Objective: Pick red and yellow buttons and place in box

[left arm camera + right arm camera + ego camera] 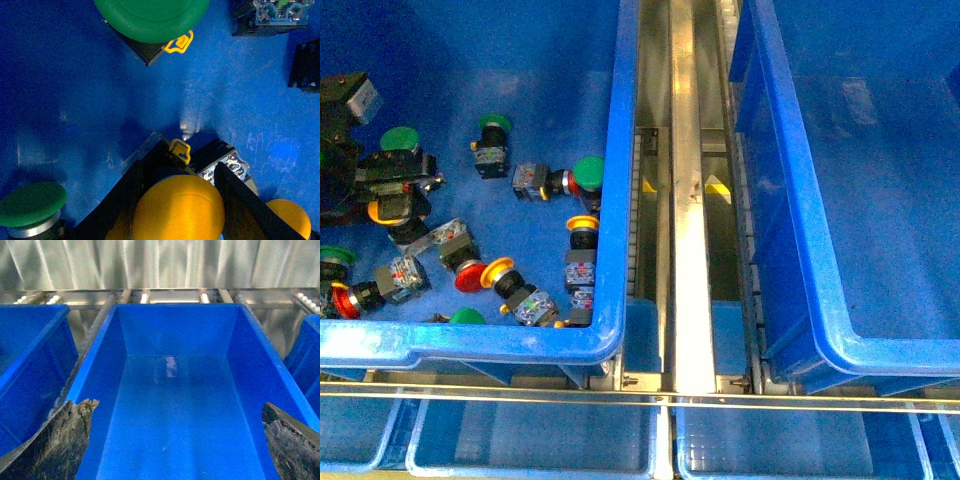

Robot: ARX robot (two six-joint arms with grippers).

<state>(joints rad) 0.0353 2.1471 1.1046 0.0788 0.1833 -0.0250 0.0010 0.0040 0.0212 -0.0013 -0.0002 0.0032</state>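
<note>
My left gripper (370,190) is low in the left blue bin (617,200), shut on a yellow button (390,208). In the left wrist view the yellow button's cap (177,210) sits between the two black fingers (125,200) of the left gripper (178,172). Loose in that bin lie a red button (470,277), a yellow button (498,268), another yellow one (582,223) and a red one (342,300). The box (800,250) stands to the right and nothing shows in it. My right gripper (175,440) is open above the box's floor (170,390).
Green-capped buttons (588,172) (494,122) (398,140) (150,15) (30,202) lie among the others. A metal rail (685,200) runs between the two bins. Shallow blue trays (530,440) sit along the near edge. Another blue bin (30,355) stands beside the box.
</note>
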